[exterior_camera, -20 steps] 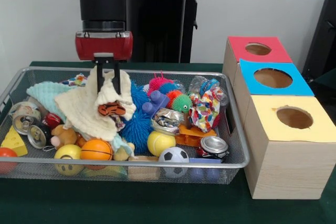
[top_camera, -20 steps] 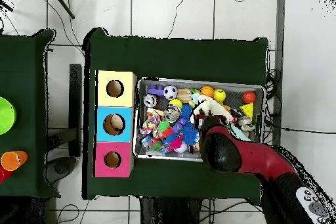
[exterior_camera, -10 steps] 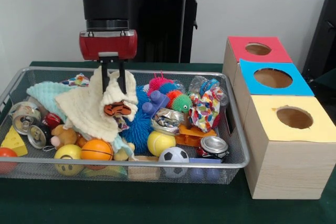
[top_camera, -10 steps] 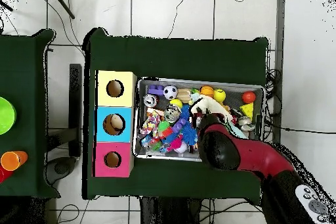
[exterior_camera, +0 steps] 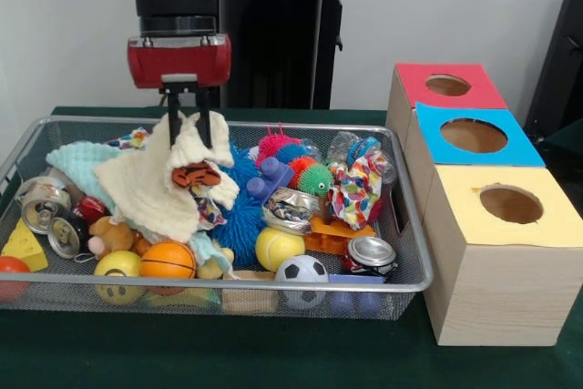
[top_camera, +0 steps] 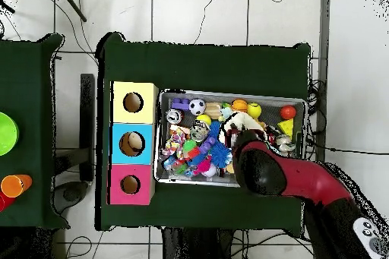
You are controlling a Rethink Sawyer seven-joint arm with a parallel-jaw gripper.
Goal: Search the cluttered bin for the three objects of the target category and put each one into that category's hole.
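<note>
My gripper [exterior_camera: 187, 137] stands over the left half of the wire bin [exterior_camera: 273, 287], shut on a cream cloth [exterior_camera: 150, 187] with an orange tiger patch. The cloth's top is pinched between the fingers; its lower folds still rest on the pile. A mint cloth [exterior_camera: 77, 163] lies behind it, and a bright patterned cloth [exterior_camera: 357, 187] lies at the bin's right. Three boxes with holes stand to the right: red [exterior_camera: 446, 86], blue [exterior_camera: 474, 136], yellow [exterior_camera: 510, 204]. In the overhead view the arm [top_camera: 262, 168] hides the gripper, and a bit of the cream cloth [top_camera: 241, 121] shows.
The bin holds several balls, crushed cans [exterior_camera: 369, 252], a blue spiky toy [exterior_camera: 239, 216], a yellow cheese wedge [exterior_camera: 25, 245] and a small plush. In the overhead view the boxes [top_camera: 133, 143] sit just left of the bin [top_camera: 228, 95].
The gripper has risen a little and shifted slightly left with the cream cloth, pulling the cloth's top and the tiger patch upward.
</note>
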